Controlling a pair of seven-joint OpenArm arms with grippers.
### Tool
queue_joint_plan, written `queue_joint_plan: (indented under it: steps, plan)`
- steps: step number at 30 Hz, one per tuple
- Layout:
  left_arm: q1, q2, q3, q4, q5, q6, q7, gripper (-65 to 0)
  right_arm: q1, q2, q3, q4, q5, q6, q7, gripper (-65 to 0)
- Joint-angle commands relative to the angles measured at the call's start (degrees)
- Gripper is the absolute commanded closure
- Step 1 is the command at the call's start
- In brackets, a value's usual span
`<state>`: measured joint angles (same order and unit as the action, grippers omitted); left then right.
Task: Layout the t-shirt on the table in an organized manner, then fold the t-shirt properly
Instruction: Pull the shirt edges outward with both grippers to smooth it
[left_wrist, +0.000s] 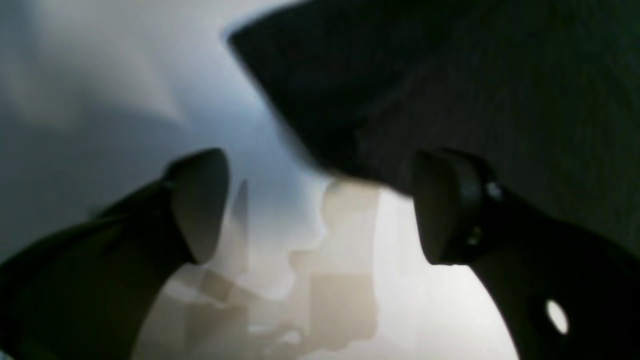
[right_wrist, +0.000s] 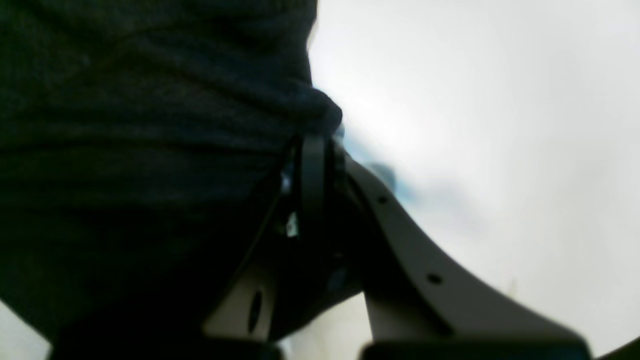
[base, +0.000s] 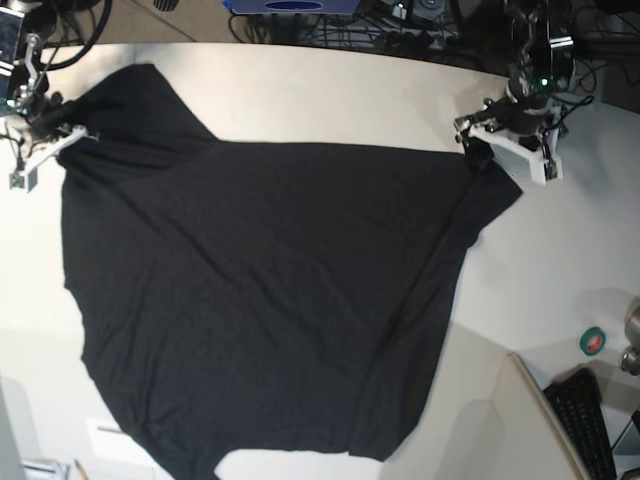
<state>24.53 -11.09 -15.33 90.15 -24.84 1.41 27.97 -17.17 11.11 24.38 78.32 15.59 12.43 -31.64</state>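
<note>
Left wrist view: my left gripper (left_wrist: 320, 210) stands wide, both pads bare, nothing between them. The black t-shirt (left_wrist: 450, 90) hangs just above and beyond the right-hand pad, its pointed corner free of my grasp; the pale table (left_wrist: 100, 75) lies beside it.

Right wrist view: my right gripper (right_wrist: 312, 150) is pinched narrow on a bunched edge of the t-shirt (right_wrist: 150, 125), the cloth filling everything to that side, bare table (right_wrist: 475, 100) on the other.

Base view: the t-shirt (base: 270, 300) lies spread across the middle of the table (base: 330, 90), wide but skewed, with a long crease near my left gripper (base: 478, 148). My right gripper (base: 70, 135) sits at the shirt's opposite far corner.

Step in hand: laying out, I judge; folding not begun.

Next move: probably let go with my right, then take hold of the same corner again.

Only in the base view: the whole outline, plus a black keyboard (base: 585, 420) and a green tape roll (base: 592, 342) well clear of the shirt.

Only in the wrist views: how each set of jaws stands.
</note>
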Motion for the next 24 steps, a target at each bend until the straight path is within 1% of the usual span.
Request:
queue_joint_plan:
  steps: [1,4,6,7,9,11,12,14,16,19,24]
  plan:
    - [0.3,-0.6,-0.3,2.6,0.0,-0.5,-1.3,-56.4,-0.6,0.8,0.5,2.0,0.3,-0.2,0.3,0.0]
    - [0.9,-0.3,-1.1,6.3,0.0,-0.5,-1.3,-56.4,-2.2,0.4,0.5,5.1,0.4,-0.2,-0.1,0.0]
    - [0.2,-0.3,-4.0,6.0,0.0,-0.6,-1.2,-56.4,-3.4,-0.3,0.5,7.7,0.4,-0.2,-0.1,0.0]
    - [-1.1,-0.3,-5.5,5.1,0.0,-0.7,-1.2,-56.4,-4.3,-0.4,0.5,9.3,0.4,-0.2,0.0,-3.2]
    - [-4.2,-0.7,-7.7,1.9,0.0,-1.3,-0.5,-56.4,-5.9,-0.5,0.5,12.4,0.4,-0.2,0.2,-12.5]
    - [-7.9,-1.4,-9.0,-2.4,0.0,-5.4,2.1,-56.3,-6.8,-1.3,0.5,15.1,0.3,-0.2,0.2,-18.2]
    - [-9.8,-2.2,-9.4,-4.8,0.0,-8.0,3.3,-56.3,-7.1,-1.3,0.5,16.4,0.2,-0.2,0.2,-19.2]
    - [-12.9,-2.5,-10.0,-9.1,0.0,-11.4,4.3,-56.3,-7.6,-1.5,0.5,18.1,0.3,-0.2,0.1,-19.2]
    - [-15.3,-2.5,-10.4,-12.7,0.4,-13.2,4.3,-56.1,-7.6,-1.8,0.5,18.6,0.3,-0.2,0.2,-19.1]
    - [-17.8,-2.5,-10.2,-16.3,0.4,-13.4,4.3,-56.1,-7.5,-1.9,0.5,18.6,0.3,-0.2,0.3,-19.1]
    - [-19.3,-2.2,-10.5,-20.7,0.4,-13.4,4.3,-56.1,-7.5,-1.9,0.5,18.6,0.3,-0.2,0.3,-18.9]
